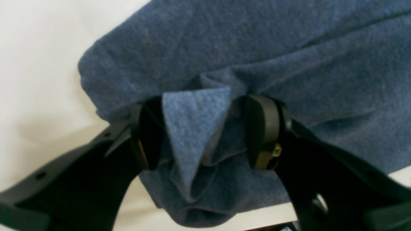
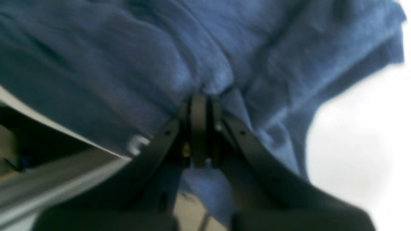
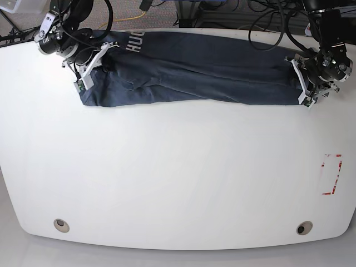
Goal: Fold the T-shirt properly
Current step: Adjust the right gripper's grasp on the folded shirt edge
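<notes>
Shirt (image 3: 194,78) lies as a long narrow band across the far part of the table (image 3: 167,183), stretched between the 2 arms, lengthwise folded w/ creases running along it. White letters "HUG" (image 3: 135,42) visible near far edge at base-view left end; rest of lettering hidden. Fabric dark heathered blue.

L gripper (image 1: 202,131) at base-view right end of shirt (image 1: 257,48). L wrist cam: jaws apart, about half open, a peaked fold of cloth standing between the 2 fingers (image 1: 261,128); pads beside the fold but not pressed together on it. White table shows at left and bottom right of that view. Base view: L gripper (image 3: 305,83) sits at the shirt's end, right on the edge of the cloth.

R gripper (image 2: 199,128) at base-view left end. R wrist cam, blurry: jaws closed tight together, cloth bunched and puckered at the tips, so pinching shirt (image 2: 128,57). A bit of white print (image 2: 138,143) seen just left of the fingers. Table edge and dark area beyond it at lower left of that view. Base view: R gripper (image 3: 92,69) over shirt's left end near the letters.

Red-marked rectangle (image 3: 332,174) on table at base-view right, well apart from shirt. 2 round holes (image 3: 61,224) near front edge.
</notes>
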Robot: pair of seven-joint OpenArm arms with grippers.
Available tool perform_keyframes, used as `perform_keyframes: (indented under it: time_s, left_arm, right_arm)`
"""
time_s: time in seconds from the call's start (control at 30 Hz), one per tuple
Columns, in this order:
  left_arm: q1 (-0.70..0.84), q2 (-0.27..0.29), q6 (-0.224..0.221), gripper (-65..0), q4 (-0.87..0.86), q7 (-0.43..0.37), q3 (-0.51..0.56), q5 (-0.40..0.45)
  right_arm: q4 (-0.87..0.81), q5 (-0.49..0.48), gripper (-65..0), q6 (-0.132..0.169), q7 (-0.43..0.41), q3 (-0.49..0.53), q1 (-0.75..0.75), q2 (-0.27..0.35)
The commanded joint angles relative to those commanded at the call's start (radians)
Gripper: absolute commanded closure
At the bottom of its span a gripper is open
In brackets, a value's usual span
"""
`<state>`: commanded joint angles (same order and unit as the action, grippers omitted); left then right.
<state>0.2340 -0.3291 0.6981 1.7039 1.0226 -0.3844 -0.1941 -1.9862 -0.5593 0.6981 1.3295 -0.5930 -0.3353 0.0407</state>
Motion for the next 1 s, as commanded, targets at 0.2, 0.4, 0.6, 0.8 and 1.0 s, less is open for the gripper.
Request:
perform_keyframes:
  time_s: [0.2, 0.4, 0.6, 0.8, 1.0]
  left_arm:
    - [-0.002, 0.000, 0.000, -36.5, 0.003, 0.002, 0.000, -0.002]
    - [-0.002, 0.000, 0.000, -36.5, 0.000, 0.002, -0.002, -0.002]
    - [0.003, 0.002, 0.000, -36.5, 0.000, 0.003, 0.000, -0.003]
    - [0.005, 0.000, 0.000, -36.5, 0.000, 0.005, -0.003, -0.002]
    - [0.017, 0.000, 0.000, -36.5, -0.002, 0.003, -0.005, 0.000]
  right_arm:
    - [-0.040, -0.046, -36.1, 0.000, 0.000, -0.054, -0.006, 0.028]
    - [-0.038, -0.241, -38.5, 0.000, 0.000, -0.081, -0.006, 0.031]
    - [-0.006, -0.318, -38.5, 0.000, 0.000, 0.017, 0.015, -0.002]
    - [0.140, -0.203, -31.4, 0.000, -0.025, 0.129, 0.072, -0.008]
    - [0.295, 0.040, -23.6, 0.000, -0.133, 0.150, 0.130, 0.025]
